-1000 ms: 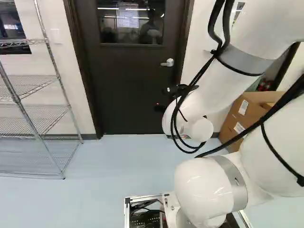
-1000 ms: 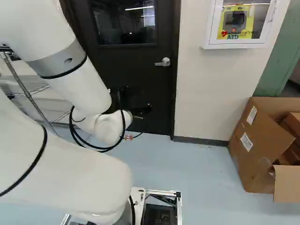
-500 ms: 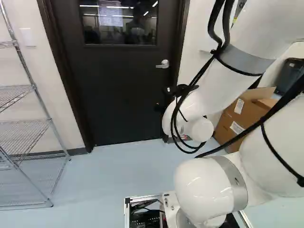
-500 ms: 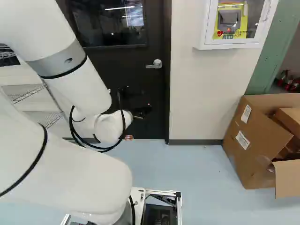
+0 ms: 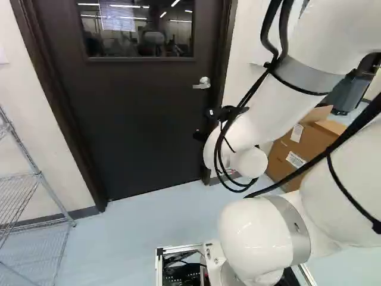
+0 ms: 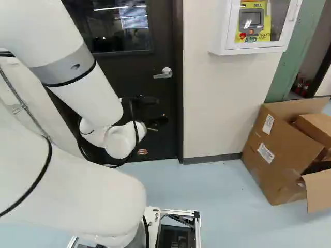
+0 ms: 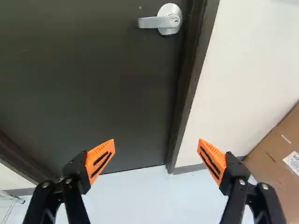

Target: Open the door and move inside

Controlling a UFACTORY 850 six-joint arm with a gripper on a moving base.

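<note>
The door (image 5: 143,101) stands ahead of the arm (image 6: 88,98), closed in its dark frame (image 5: 56,110), with a window (image 5: 140,30) in its upper part. Its metal lever handle (image 7: 161,22) is mounted near the edge at the right of the door, the lever pointing in across the panel. In the right base view the tool (image 6: 157,109) hangs in front of the door, lower than the handle and apart from it. The left base view likewise puts the handle above the tool.

Seen from the wrist, the tool (image 7: 156,140) is released, its two orange pads (image 7: 100,161) spread wide. The handle lies ahead, beyond the fingertips, and the foot of the frame shows in the gap between them. How near the fingertips come to the door is hard to judge, black against dark as they are in the base views.

Right of the door, a white cabinet (image 6: 218,33) hangs on the pale wall (image 6: 212,103), and an open cardboard box (image 6: 279,150) sits on the pale blue floor (image 6: 201,191). A wire shelf (image 5: 21,193) stands at the left of the left base view.
</note>
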